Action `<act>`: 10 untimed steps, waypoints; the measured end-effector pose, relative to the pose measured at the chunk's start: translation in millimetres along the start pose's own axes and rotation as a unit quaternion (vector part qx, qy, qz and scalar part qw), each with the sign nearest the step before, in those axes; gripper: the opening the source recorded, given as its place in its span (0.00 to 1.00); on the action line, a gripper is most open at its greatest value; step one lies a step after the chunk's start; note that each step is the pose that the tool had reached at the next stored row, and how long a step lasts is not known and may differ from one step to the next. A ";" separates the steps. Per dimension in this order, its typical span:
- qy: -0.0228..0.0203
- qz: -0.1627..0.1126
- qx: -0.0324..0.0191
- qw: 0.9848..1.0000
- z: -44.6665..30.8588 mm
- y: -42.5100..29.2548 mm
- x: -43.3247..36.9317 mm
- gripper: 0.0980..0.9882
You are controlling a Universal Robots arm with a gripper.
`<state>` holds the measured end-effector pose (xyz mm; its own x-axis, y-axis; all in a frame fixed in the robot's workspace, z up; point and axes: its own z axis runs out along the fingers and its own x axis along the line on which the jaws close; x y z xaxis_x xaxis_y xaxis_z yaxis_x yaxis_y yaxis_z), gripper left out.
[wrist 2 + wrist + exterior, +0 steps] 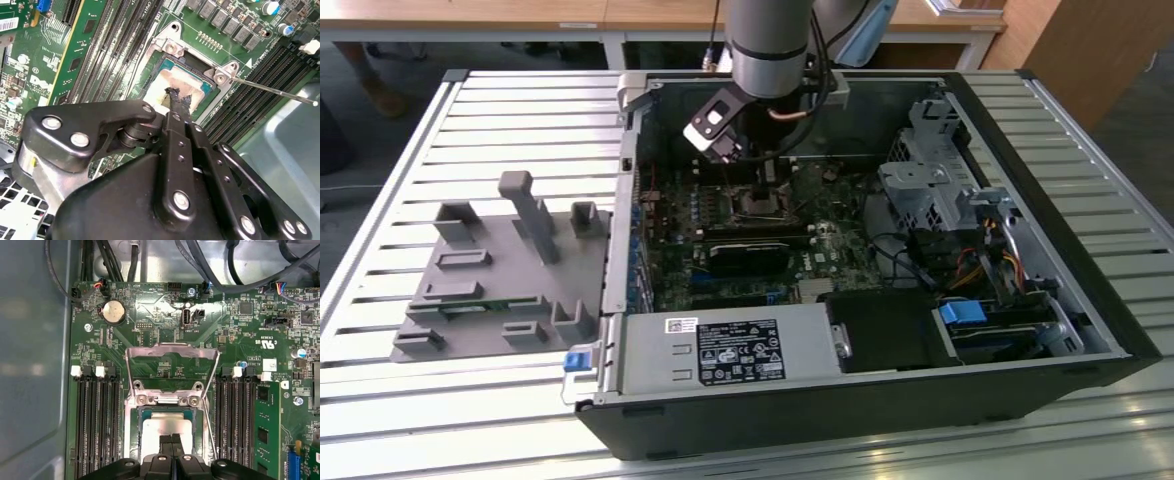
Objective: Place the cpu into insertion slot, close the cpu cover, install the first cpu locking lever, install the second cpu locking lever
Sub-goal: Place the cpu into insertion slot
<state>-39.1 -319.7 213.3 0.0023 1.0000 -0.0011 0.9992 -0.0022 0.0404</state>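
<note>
A slatted metal table [480, 100] is carrying an open computer case [1067, 200]. The cpu [167, 427] is lying in the insertion slot [137, 415], with the cpu cover [172, 351] swung open. The gripper [171, 437] is holding nothing, fingers pressed together, tips apparently touching the chip's face. The chip is judged light, rigid and fragile, best taken by its edges. A locking lever [270, 90] and memory slots [95, 420] are crowding the socket.
</note>
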 end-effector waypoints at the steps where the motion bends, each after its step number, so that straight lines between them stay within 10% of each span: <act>1: 0.000 0.000 0.000 1.000 -0.2 0.0 0.0 0.01; 10: 0.000 0.000 0.000 1.000 -3.5 0.1 0.0 0.01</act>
<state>-39.1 -319.6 216.8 0.0023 1.0000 -0.0009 0.9992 -0.0023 0.0403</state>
